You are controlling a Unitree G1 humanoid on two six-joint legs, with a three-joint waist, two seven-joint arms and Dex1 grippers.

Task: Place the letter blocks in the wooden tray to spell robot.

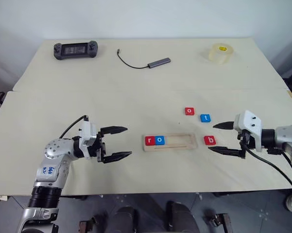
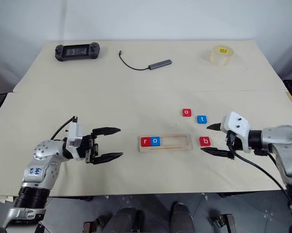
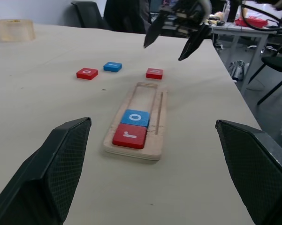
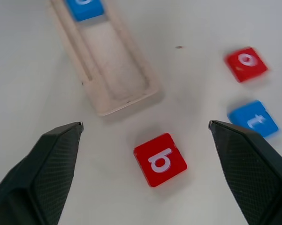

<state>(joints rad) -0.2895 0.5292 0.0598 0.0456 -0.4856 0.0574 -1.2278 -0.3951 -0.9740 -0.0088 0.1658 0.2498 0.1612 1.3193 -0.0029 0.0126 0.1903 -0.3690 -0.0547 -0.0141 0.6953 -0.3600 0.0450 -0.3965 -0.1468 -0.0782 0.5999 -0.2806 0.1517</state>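
The wooden tray (image 1: 169, 141) lies at the middle front of the table, holding a red r block (image 1: 149, 141) and a blue o block (image 1: 159, 140) at its left end. A red b block (image 1: 210, 140) lies just right of the tray. Farther back sit a red o block (image 1: 189, 111) and a blue t block (image 1: 205, 118). My right gripper (image 1: 219, 137) stands open just right of the b block, empty; the b block (image 4: 160, 159) lies on the table below and just ahead of its fingertips. My left gripper (image 1: 120, 142) is open and empty, left of the tray.
At the back of the table are a black handheld game console (image 1: 75, 50), a grey USB hub with cable (image 1: 158, 62) and a roll of clear tape (image 1: 219, 53). The table's front edge runs close below both grippers.
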